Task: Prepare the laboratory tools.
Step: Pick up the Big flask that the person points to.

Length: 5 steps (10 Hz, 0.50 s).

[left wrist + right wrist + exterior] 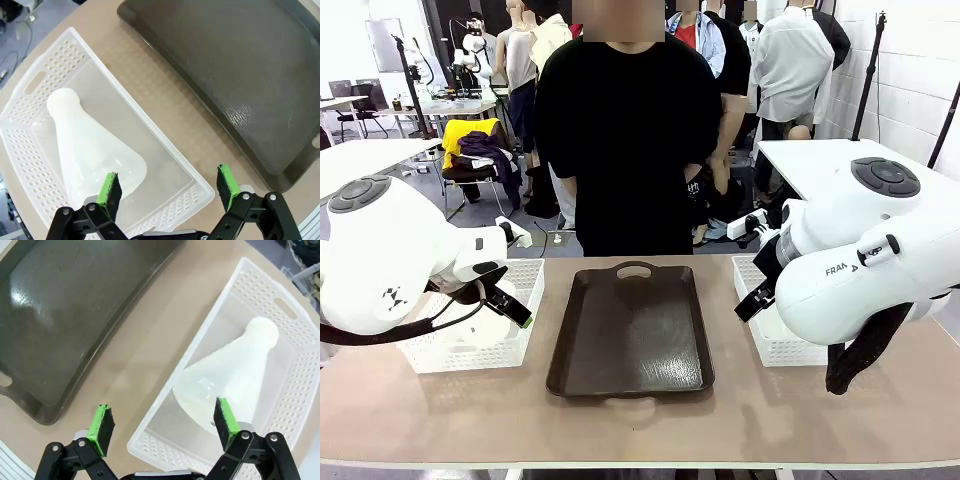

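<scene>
One frosted-white conical flask [92,147] lies on its side in the left white mesh basket [30,85]. My left gripper [169,187] hovers open above that basket's near rim, its green pads [110,192] empty; from the front it [510,302] hangs over the left basket [470,345]. A second flask [232,375] lies on its side in the right mesh basket [295,320]. Open and empty, my right gripper [162,422] hangs over that basket's rim and the table beside it; the front view shows it [755,298] at the right basket [775,345].
A dark brown tray [632,330] with a handle cutout lies in the middle of the table between the baskets, nothing on it. A person in a black shirt [625,150] stands at the far side, hands off the table. Bare tabletop runs along the near edge.
</scene>
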{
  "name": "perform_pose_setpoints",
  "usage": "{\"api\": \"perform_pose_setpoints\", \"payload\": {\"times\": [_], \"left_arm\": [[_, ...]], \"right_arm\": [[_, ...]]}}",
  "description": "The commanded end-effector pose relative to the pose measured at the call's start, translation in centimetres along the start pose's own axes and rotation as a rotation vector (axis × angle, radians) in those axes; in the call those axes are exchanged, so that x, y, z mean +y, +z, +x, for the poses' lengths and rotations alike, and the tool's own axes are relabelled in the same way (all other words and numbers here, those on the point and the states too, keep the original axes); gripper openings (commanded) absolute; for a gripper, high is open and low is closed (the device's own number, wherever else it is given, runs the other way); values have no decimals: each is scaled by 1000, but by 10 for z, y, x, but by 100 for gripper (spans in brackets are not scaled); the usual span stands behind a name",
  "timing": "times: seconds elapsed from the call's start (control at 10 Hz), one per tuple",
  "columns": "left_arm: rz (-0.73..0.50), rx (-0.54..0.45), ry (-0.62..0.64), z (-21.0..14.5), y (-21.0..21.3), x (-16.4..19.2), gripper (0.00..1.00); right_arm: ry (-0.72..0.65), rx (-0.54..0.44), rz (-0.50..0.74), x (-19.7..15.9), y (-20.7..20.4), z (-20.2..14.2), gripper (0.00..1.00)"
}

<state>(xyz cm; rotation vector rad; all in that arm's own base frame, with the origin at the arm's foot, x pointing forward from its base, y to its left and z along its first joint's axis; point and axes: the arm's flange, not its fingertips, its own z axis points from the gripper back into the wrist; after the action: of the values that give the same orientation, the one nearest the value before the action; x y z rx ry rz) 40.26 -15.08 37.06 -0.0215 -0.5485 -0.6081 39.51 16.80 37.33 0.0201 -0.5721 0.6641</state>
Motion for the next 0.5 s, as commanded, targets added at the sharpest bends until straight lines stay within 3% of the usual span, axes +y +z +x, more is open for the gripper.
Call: {"api": "perform_pose_setpoints", "payload": {"times": [0.0, 0.4], "left_arm": [[0, -1, 0, 0, 0, 0, 100], [0, -1, 0, 0, 0, 0, 100]], "right_arm": [[0, 0, 0, 0, 0, 0, 100], [0, 0, 0, 0, 0, 0, 100]]}}
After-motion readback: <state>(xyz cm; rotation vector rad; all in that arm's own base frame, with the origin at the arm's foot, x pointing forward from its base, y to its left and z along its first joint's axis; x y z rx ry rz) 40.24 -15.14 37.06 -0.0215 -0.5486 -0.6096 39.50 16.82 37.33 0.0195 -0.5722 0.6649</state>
